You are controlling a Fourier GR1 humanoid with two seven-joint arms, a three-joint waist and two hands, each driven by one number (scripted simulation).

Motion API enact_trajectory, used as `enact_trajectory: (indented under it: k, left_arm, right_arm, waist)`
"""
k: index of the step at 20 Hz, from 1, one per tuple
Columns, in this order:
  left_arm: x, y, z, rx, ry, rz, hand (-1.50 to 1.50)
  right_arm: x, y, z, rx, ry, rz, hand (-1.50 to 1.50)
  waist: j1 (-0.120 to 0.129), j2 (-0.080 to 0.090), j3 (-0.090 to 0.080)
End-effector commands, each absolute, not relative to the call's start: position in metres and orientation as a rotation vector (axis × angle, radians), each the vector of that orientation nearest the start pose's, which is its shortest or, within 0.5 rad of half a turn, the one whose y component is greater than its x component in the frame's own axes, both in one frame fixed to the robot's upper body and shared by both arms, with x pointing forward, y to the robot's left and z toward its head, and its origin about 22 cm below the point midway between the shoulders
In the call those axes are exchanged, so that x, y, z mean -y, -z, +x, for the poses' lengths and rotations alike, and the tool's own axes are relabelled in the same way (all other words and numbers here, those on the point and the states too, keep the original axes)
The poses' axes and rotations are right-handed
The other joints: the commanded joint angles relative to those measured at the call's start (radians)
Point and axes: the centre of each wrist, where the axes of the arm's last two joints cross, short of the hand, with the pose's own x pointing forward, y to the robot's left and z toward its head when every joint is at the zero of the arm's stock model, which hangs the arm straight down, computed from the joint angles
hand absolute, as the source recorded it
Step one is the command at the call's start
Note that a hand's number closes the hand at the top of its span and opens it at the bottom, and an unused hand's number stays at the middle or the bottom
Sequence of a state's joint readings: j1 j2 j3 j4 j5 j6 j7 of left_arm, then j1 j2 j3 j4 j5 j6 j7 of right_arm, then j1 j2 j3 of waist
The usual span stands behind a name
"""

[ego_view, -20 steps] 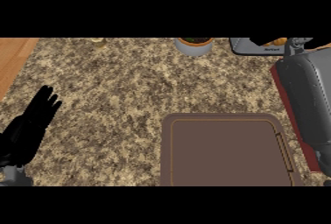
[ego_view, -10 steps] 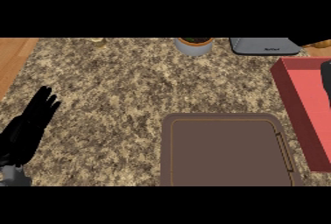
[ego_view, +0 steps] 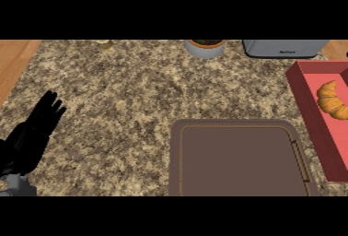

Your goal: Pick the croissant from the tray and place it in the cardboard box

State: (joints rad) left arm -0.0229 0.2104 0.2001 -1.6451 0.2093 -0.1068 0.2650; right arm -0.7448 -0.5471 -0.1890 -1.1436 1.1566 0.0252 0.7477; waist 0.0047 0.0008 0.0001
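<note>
A golden croissant (ego_view: 332, 99) lies in the red cardboard box at the counter's right edge, partly cut off by the view's border. The brown tray sits low and flat at the front centre, just left of the box, with nothing on it. My left hand (ego_view: 34, 133) rests at the far left with fingers straight and pointing up, well away from both. No right hand shows in the head view.
Along the back edge stand a grey pot (ego_view: 205, 48), a grey appliance (ego_view: 285, 48) and a small yellowish item (ego_view: 104, 44). Speckled granite counter (ego_view: 129, 101) stretches between my left hand and the tray. A wooden surface (ego_view: 14, 60) borders the counter's left side.
The grey right forearm that covered the cardboard box one second ago has left the view. The red cardboard box is uncovered and the croissant now shows in it. My left hand has not moved.
</note>
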Motion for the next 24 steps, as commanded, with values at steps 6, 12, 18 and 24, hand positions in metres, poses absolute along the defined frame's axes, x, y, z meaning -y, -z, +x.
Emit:
enact_trajectory:
  k: [6, 12, 18, 24]
  left_arm:
    - [-0.330, -0.066, 0.235, 1.444, -0.044, 0.037, 0.00]
    - [-0.317, -0.045, 0.243, 1.429, -0.026, 0.059, 0.00]
    - [-0.319, -0.076, 0.247, 1.445, -0.051, 0.045, 0.00]
    - [-0.330, -0.055, 0.241, 1.442, -0.053, 0.070, 0.00]
  right_arm:
    - [0.387, -0.153, 0.387, 0.851, -0.315, -1.494, 1.50]
    - [0.411, -0.113, 0.378, 0.682, -0.193, -1.317, -1.50]
    - [0.400, -0.080, 0.373, 0.870, -0.229, -1.288, -1.50]
    - [0.420, -0.106, 0.356, 1.154, 0.211, -1.347, -1.50]
  waist:
    - [0.009, 0.000, 0.000]
    - [0.005, 0.002, 0.000]
    - [0.005, 0.001, 0.001]
    - [-0.012, -0.005, 0.001]
